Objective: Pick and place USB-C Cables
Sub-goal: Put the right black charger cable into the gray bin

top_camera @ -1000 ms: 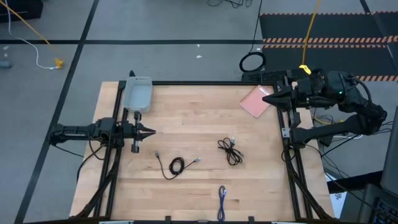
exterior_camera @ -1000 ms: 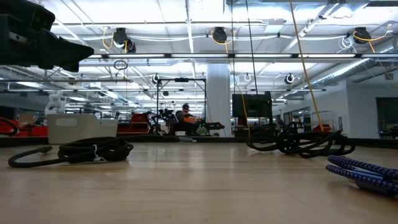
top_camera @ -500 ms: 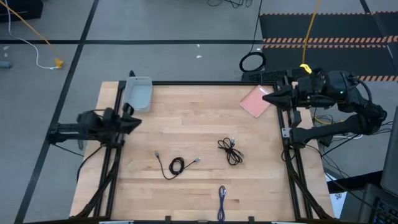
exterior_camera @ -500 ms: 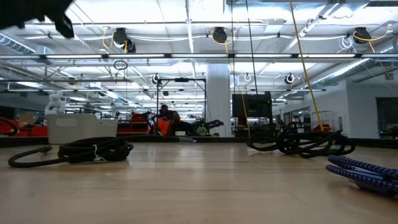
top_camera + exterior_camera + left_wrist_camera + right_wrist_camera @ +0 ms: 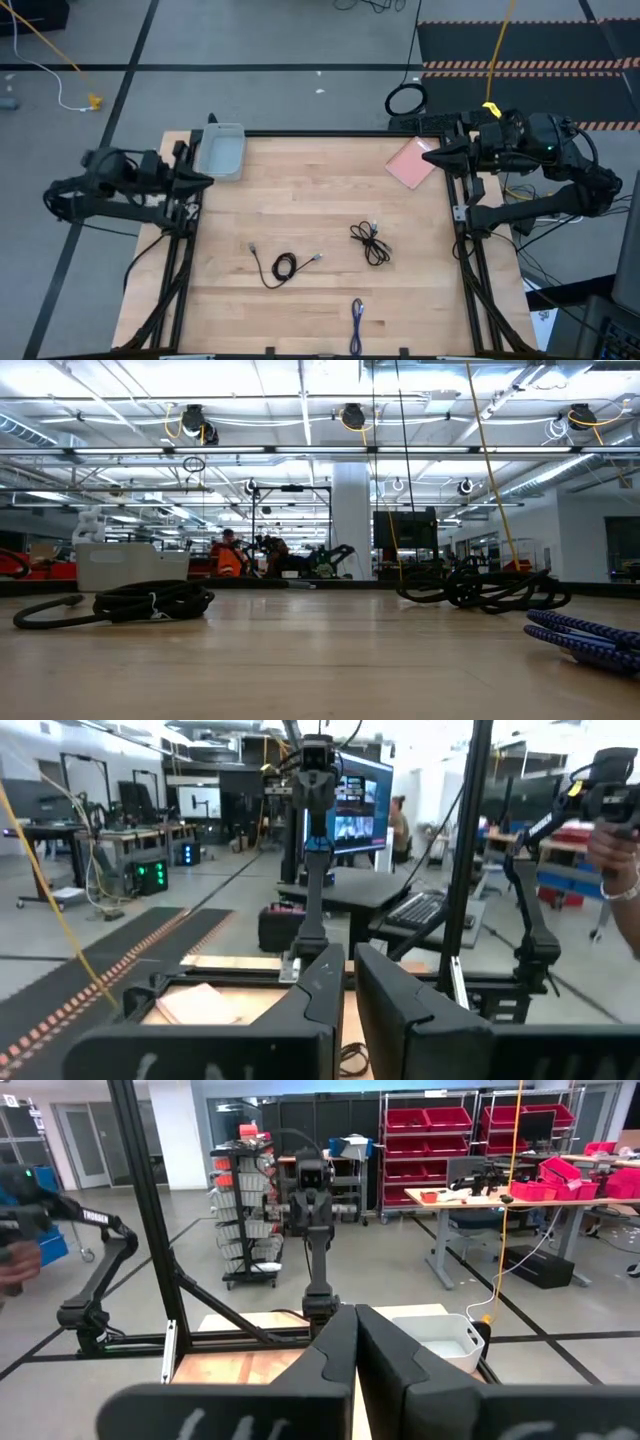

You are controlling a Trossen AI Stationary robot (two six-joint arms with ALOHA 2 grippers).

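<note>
Three cables lie loose on the table (image 5: 320, 180) for picking: a black one (image 5: 283, 266) at 7 o'clock, another black one (image 5: 371, 242) at 4, a blue one (image 5: 357, 316) at 6, while both grippers, left (image 5: 200, 180) and right (image 5: 430, 157), are closed and empty at the edges

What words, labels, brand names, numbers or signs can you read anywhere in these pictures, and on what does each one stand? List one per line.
None can be read with certainty.
Monitor in the left wrist view: its screen shows pictures, any text too small to read.
Dark arm in the right wrist view: pale lettering along it, too blurred to read.
White bin in the low view: no label visible.
USB-C Cables and pink flat square: no markings legible.
</note>
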